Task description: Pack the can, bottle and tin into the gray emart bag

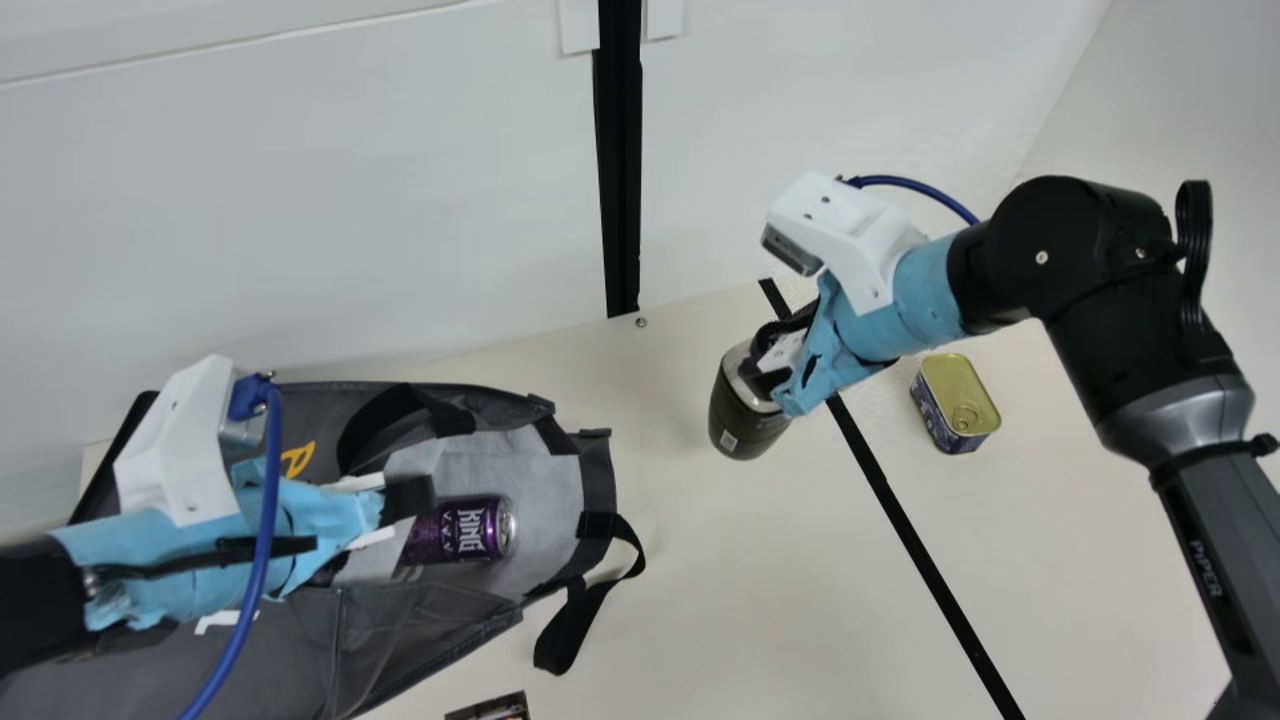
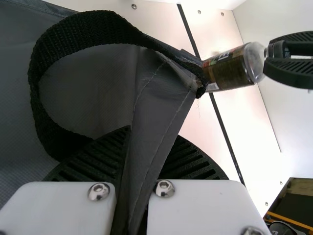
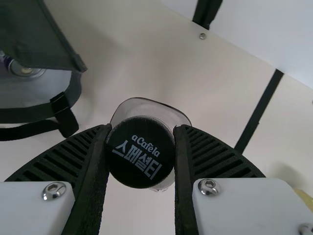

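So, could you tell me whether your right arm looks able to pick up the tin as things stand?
Probably not: the right gripper looks closed on the cap of the bottle, so it would have to let go first. Otherwise the tin seems easy to reach, with nothing touching it.

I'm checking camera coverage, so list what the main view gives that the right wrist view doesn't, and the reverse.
From the main view: the ring pull on the tin, the purple side of the can, and my left gripper at the gray bag.

From the right wrist view: the flat top of the bottle's black cap, white lettering on it, between the fingers of my right gripper.

Shared: part of the bag, the can's end, the bottle and that right gripper.
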